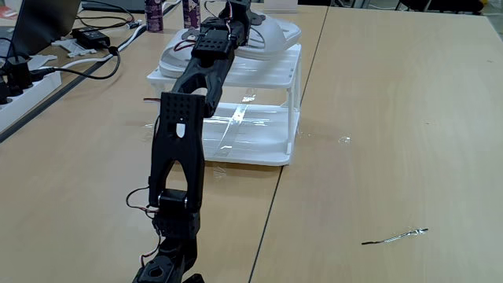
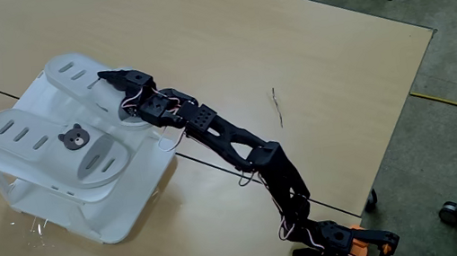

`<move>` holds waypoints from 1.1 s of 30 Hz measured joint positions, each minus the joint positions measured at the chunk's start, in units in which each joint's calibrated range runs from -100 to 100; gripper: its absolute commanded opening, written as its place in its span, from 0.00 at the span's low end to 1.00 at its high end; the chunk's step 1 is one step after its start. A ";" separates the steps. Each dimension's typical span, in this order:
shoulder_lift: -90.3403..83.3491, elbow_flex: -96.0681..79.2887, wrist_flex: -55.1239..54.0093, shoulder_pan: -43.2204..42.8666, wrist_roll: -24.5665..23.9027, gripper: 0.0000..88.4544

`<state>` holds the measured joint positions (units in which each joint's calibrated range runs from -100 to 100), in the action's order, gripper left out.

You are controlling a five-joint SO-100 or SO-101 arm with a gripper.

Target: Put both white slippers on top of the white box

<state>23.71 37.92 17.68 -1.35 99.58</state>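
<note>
We saw both white rubber slippers (image 2: 44, 142) lying side by side on the flat top of the white plastic two-tier box (image 2: 124, 221), one showing a bear-face badge (image 2: 74, 137). The black arm (image 2: 240, 144) stretched over the wooden table (image 1: 393, 118), its gripper (image 2: 112, 80) at the far slipper (image 1: 271, 33); it was clenched.
</note>
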 measured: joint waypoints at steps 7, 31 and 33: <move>12.87 14.47 0.00 0.00 0.00 0.01; 18.47 22.55 0.00 -2.77 0.00 0.13; 18.47 22.55 0.00 -2.62 0.00 0.20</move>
<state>42.19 60.47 17.68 -3.97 99.58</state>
